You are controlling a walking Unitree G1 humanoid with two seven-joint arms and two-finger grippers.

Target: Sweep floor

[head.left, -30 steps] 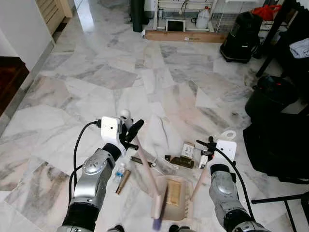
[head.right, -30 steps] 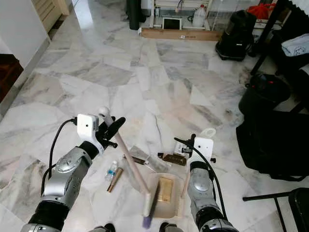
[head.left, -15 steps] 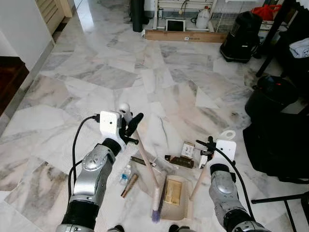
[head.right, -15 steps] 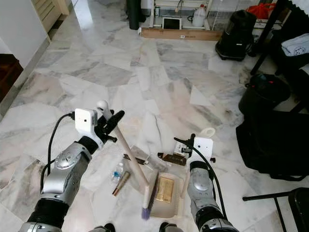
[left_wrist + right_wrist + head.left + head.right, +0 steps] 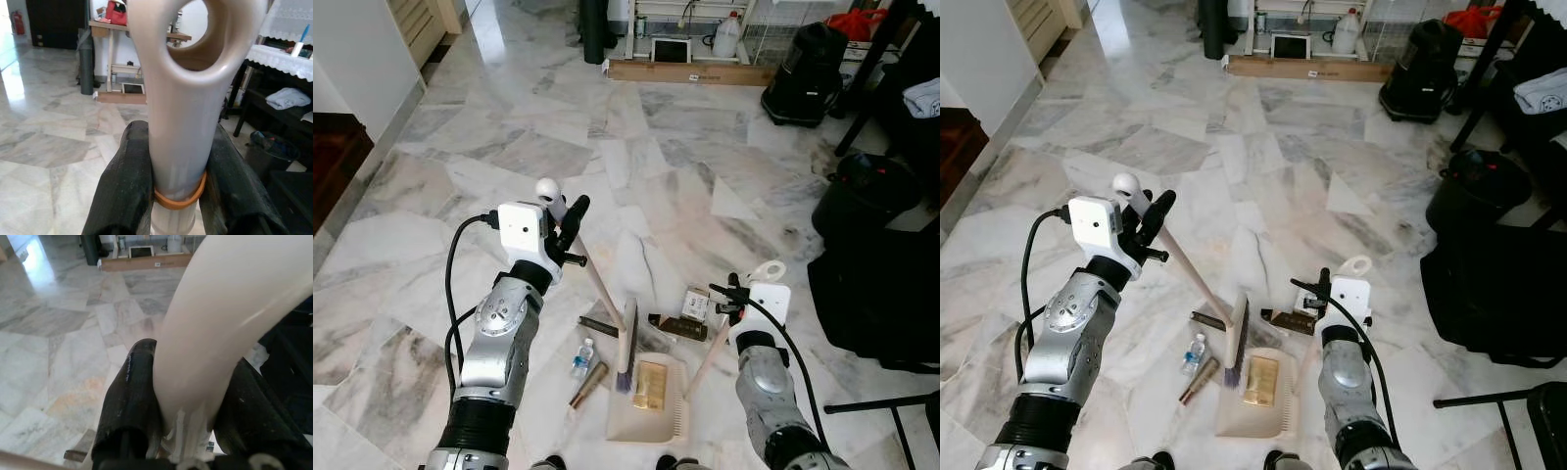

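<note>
My left gripper [image 5: 566,219] is shut on the upper end of a beige broom handle [image 5: 180,122], its black fingers [image 5: 125,196] pressing both sides. The handle slants down to the brush head [image 5: 628,343], which stands at the far left edge of a beige dustpan [image 5: 672,419] on the marble floor. A gold packet [image 5: 650,384] lies in the pan. My right gripper [image 5: 730,296] is shut on the dustpan's pale handle [image 5: 220,333]. Litter lies around the pan's mouth: a small clear bottle [image 5: 580,357], a brown tube [image 5: 588,384], a dark wrapper [image 5: 681,328] and a small white box [image 5: 695,302].
Black bags and a black bin [image 5: 862,196] crowd the right side, with a dark table leg [image 5: 867,78] behind. A long cardboard box [image 5: 690,72] and a black vacuum [image 5: 803,64] stand at the back. A dark wood step [image 5: 333,157] lies at the left.
My left gripper has risen and moved back and to the left, drawing the brush head from the pan's near side to its far left edge. The right gripper has barely moved.
</note>
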